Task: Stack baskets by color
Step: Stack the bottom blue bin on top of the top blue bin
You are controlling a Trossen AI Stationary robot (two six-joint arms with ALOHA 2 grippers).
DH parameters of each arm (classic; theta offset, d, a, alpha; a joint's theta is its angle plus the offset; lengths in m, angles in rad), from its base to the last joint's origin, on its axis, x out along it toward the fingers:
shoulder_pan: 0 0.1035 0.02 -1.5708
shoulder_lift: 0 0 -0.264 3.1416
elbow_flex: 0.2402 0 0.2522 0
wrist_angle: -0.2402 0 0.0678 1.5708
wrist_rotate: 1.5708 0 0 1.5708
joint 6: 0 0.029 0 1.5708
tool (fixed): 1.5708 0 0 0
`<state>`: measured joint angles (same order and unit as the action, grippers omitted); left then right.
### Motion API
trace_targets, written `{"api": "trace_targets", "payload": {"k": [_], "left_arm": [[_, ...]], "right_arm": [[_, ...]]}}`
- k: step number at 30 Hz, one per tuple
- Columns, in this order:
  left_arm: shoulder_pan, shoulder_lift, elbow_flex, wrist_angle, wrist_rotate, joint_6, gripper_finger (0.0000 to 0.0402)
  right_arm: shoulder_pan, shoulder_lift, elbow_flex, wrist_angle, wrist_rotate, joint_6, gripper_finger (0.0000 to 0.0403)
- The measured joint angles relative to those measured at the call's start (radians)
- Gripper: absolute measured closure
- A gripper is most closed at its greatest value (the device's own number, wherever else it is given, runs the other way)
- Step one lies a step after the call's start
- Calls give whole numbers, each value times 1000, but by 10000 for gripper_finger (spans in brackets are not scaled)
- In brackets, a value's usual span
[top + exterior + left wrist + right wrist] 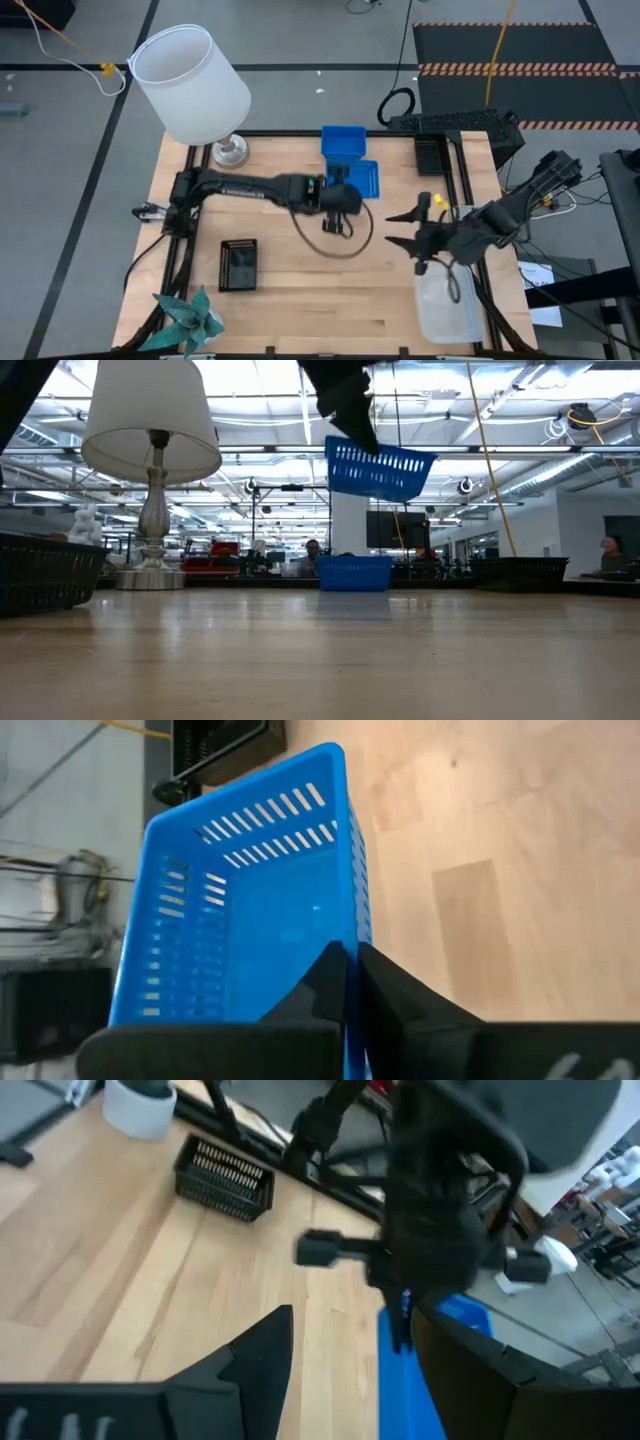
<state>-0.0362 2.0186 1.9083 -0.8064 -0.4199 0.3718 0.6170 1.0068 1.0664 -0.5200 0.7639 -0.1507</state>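
Two blue baskets: one (343, 142) sits at the bench's far edge, nothing seen inside
Lifted basket (378, 468): left end effector (350, 982) clamps its wall
Right end effector (404, 228): half open, holding nothing
Writing: none readable

The high view looks straight down on the whole table (300, 290). The low view sits at tabletop height, facing the lamp (150, 470). Both wrist views sit close, probably sharing the raised blue basket (250, 920).

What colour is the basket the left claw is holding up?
Bright blue basket, slotted walls; clearest in the left wrist view.
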Motion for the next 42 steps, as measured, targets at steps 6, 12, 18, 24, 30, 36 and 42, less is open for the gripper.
{"api": "trace_targets", "payload": {"k": [6,12,18,24,30,36,42], "left_arm": [[162,0,0,61,189,47,394],[237,-5,-60,161,220,90,394],[274,-80,-163,275,238,132,393],[319,-151,-295,550,399,212,394],[351,-142,-398,682,398,309,387],[393,-138,-442,760,420,316,394],[430,-138,-443,745,440,327,384]], "right_arm": [[2,-85,0,-66,0,51,213],[2,-113,0,-79,-3,121,215],[2,-110,0,-147,-5,170,215],[2,-111,-1,-184,-6,189,216],[-1,-117,0,-170,-2,185,216],[-1,-117,0,-163,-1,171,216],[-1,-116,0,-168,-4,172,216]]}}
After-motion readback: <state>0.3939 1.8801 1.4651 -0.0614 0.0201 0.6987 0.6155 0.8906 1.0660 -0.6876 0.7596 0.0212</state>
